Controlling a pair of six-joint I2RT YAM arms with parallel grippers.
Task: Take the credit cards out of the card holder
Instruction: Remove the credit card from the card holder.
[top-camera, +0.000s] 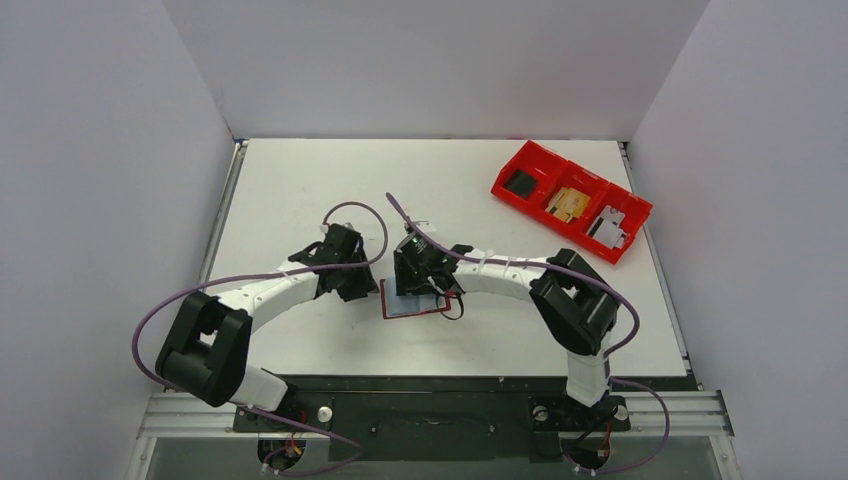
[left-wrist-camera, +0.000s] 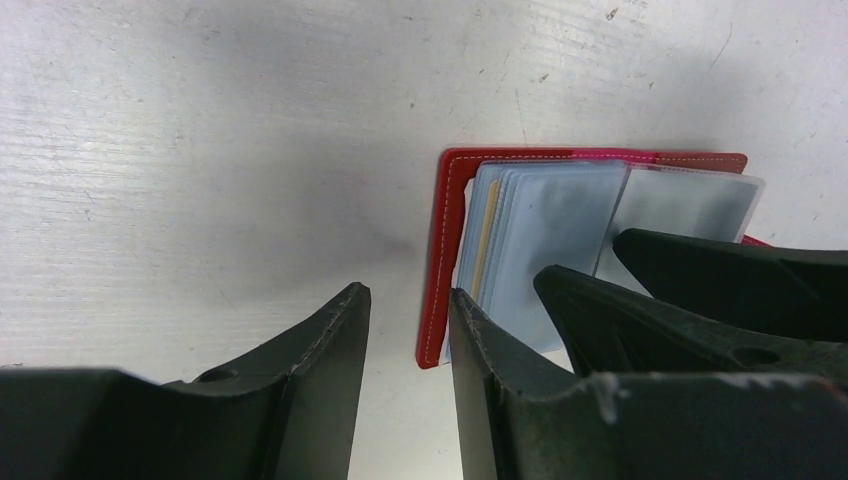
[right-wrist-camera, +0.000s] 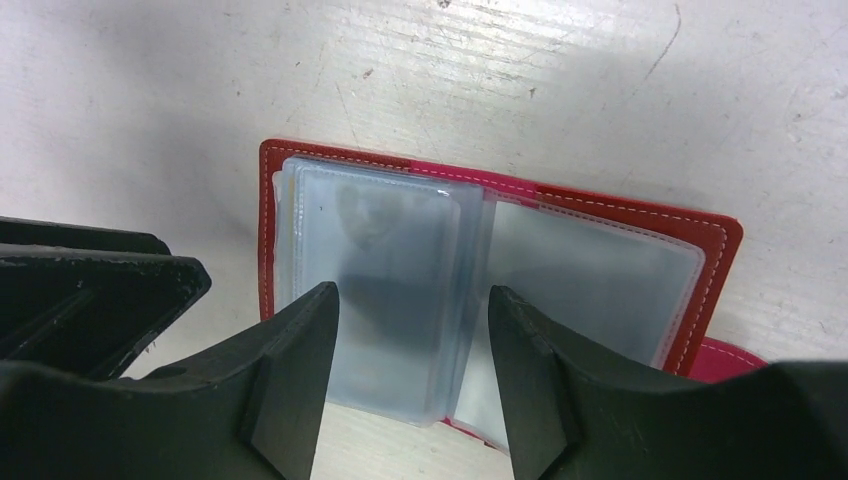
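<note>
Top external view: the card holder lies open and flat on the tabletop, directly under the tips of the right pincer and just to the side of the left pincer, which comes in from the opposite side. The two pincers are close together over it. Well beyond the right pincer, toward the far corner of the tabletop, sits a red bin with three compartments.

Left wrist view: the left pincer is parted, with bare tabletop and the card holder's red edge showing in the gap between its fingers. One finger sits right at the stitched red edge of the card holder; whether it presses on that edge cannot be told. Ahead of that finger the credit cards show as a pale blue-grey stack inside the cover, one with a yellowish band along its edge. The black fingers of the right pincer cross over the stack from the side.

Right wrist view: the right pincer is open, one finger on each side of the stack of credit cards, which lies in the gap between them inside cloudy clear sleeves. Neither finger clearly pinches the stack. The red cover of the card holder spreads out ahead of and to both sides of the fingers. The left pincer appears as a dark block just beside the card holder's edge.
</note>
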